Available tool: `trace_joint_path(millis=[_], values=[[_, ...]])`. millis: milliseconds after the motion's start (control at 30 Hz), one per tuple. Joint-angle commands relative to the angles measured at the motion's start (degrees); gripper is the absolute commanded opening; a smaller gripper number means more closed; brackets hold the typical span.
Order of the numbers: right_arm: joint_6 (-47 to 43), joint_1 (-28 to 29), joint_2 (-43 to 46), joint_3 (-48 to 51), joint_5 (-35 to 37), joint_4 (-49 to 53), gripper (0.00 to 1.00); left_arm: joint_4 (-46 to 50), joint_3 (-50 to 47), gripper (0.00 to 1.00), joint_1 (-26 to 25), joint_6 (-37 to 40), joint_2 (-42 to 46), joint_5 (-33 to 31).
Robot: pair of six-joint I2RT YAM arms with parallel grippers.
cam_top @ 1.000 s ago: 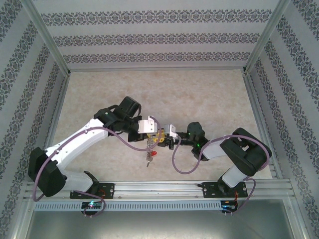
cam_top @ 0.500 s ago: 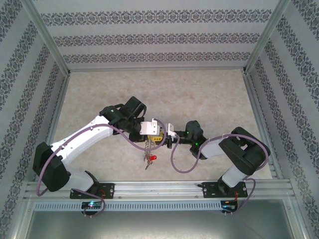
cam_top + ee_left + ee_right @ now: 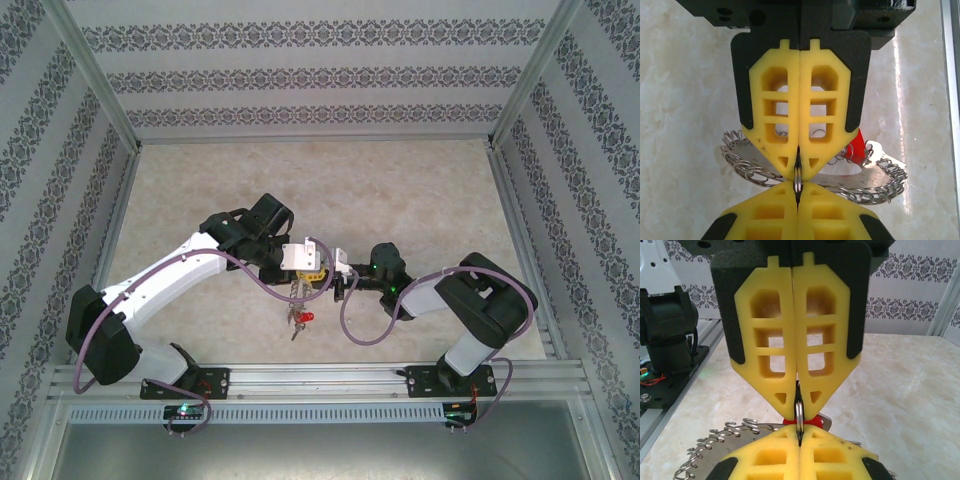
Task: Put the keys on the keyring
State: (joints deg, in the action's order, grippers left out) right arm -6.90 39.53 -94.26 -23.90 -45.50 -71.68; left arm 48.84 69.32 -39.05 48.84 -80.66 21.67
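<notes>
Left wrist view is showing the left claw [image 3: 798,171] pressing its yellow pads flat together on a thin metal loop [image 3: 798,183], held edge-on at the very tips. The right claw [image 3: 799,410] is pinching the same loop from the opposite side, tip to tip with its partner. Just beyond both sets of tips the keyring [image 3: 747,164] is spreading out as a spiky silvery wreath (whether it is hanging from the loop or lying loose, I cannot tell). A red-headed key [image 3: 856,149] is peeking out beside one pad of the left claw. By my judgement the loop is going to behave stiff, springy and slick, apt to twist out of soft pads, so gripping squarely across the wire is looking wisest. The key is seeming light and dangly, its plastic head offering the better hold.
</notes>
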Motion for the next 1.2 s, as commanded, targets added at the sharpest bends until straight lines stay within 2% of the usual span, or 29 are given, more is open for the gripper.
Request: trace_joint_path(millis=[0, 67, 433, 700, 867, 1000, 1167], values=[[2.2, 0.4, -0.9, -0.4, 0.3, -4.5, 0.0, -2.9, -1.1, 0.13, -0.6, -1.1, 0.9, 1.4], [3.5, 0.2, -1.6, 0.1, 0.5, -7.5, 0.0, -4.8, -2.9, 0.15, -0.4, -2.0, 1.9, 1.5], [1.7, 0.3, 1.0, 1.6, 3.5, -7.7, 0.0, -12.2, -10.4, 0.16, 1.8, -7.0, 5.1, 3.3], [0.2, 0.8, 1.1, 2.0, 5.1, -7.7, 0.0, -27.8, -19.8, 0.23, 3.3, -20.6, 11.3, 1.6], [0.1, 0.9, 0.9, 1.7, 4.8, -7.6, 0.0, -37.0, -26.6, 0.26, 3.3, -23.8, 16.1, 2.5], [-0.2, 1.5, 0.4, 1.1, 4.8, -7.7, 0.0, -47.7, -32.8, 0.27, 3.3, -27.7, 18.5, 4.8], [0.1, 2.2, -0.1, 0.2, 4.5, -7.7, 0.0, -57.8, -38.3, 0.29, 3.3, -28.8, 20.7, 3.6]])
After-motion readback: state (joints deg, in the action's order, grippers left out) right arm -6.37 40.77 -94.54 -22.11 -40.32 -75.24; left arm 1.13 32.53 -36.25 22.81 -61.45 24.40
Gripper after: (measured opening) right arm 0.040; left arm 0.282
